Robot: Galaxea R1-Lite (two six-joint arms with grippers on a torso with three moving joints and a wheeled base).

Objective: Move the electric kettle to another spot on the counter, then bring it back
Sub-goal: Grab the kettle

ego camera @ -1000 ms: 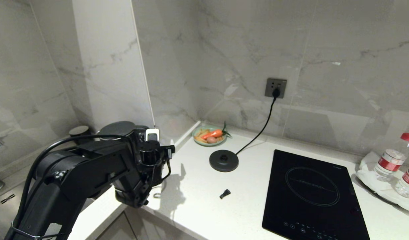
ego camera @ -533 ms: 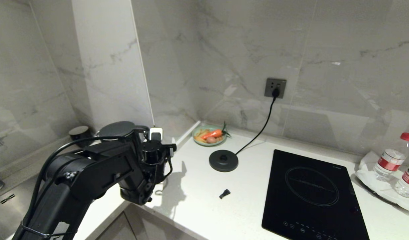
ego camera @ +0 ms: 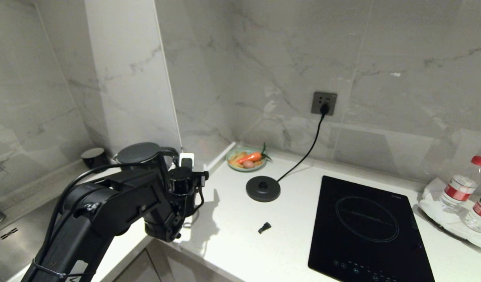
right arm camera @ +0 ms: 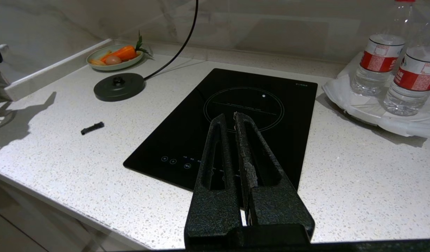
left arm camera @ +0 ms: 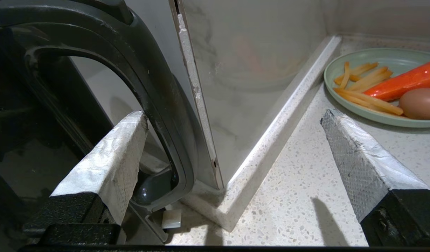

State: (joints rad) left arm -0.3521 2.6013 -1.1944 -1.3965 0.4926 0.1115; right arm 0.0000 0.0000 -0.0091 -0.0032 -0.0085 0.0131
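Note:
The black electric kettle (ego camera: pixel 138 152) stands at the left end of the white speckled counter (ego camera: pixel 232 239), beside the wall corner, with my left arm (ego camera: pixel 119 196) in front of it. In the left wrist view my left gripper (left arm camera: pixel 232 115) is open wide. The kettle's loop handle (left arm camera: pixel 155 101) stands just inside one taped finger (left arm camera: pixel 110 164), and the other finger (left arm camera: pixel 355 157) hangs over bare counter. Nothing is gripped. My right gripper (right arm camera: pixel 228 115) is shut and empty, parked above the front of the black hob (right arm camera: pixel 236 105).
The kettle's round base disc (ego camera: pixel 263 188) with its cord sits mid-counter, plugged into the wall socket (ego camera: pixel 324 103). A green plate (ego camera: pixel 246 159) of food lies in the corner. A small black piece (ego camera: pixel 264 227) lies loose, and water bottles (ego camera: pixel 462 184) stand on a white tray at the right.
My left arm has crept a little to the right and in towards the kettle's handle. Its jaws stay open. The right arm has not moved.

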